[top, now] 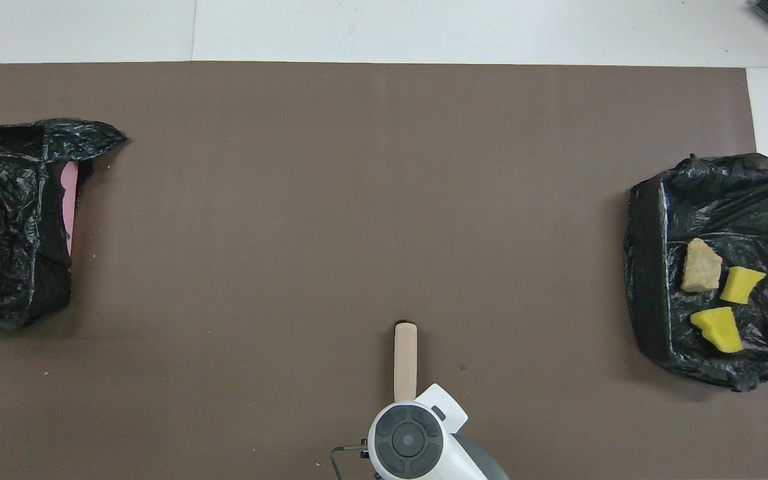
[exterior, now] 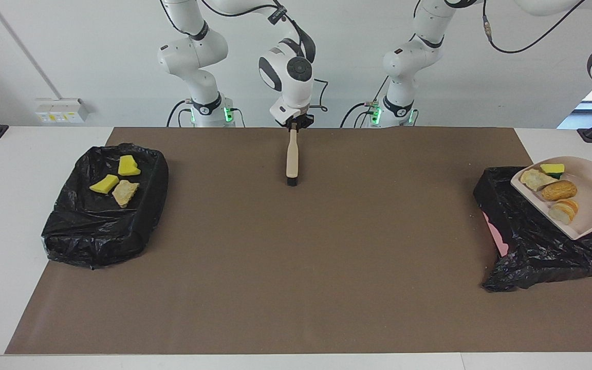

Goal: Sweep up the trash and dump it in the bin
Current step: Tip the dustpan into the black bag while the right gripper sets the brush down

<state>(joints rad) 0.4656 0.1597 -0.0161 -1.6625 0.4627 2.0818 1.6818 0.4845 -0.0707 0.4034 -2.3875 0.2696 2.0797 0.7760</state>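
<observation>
- Two bins lined with black bags: one bin (exterior: 105, 205) at the right arm's end of the tabletop, the other bin (exterior: 532, 241) at the left arm's end.
- Seven scraps of trash in all.
- Three of them lie in the bin at the right arm's end: two yellow sponge chunks (exterior: 128, 165) and one tan lump (exterior: 124, 192).
- Four sit on the dustpan (exterior: 591, 205) over the other bin: one yellow-green sponge piece (exterior: 552, 169), one pale tan lump (exterior: 536, 179), one brown bread-like lump (exterior: 559, 190), one orange-and-cream lump (exterior: 563, 210).
- One dustpan.
- One brush (exterior: 292, 159), hanging below the right arm's jaws.
- Two robot arms.
</observation>
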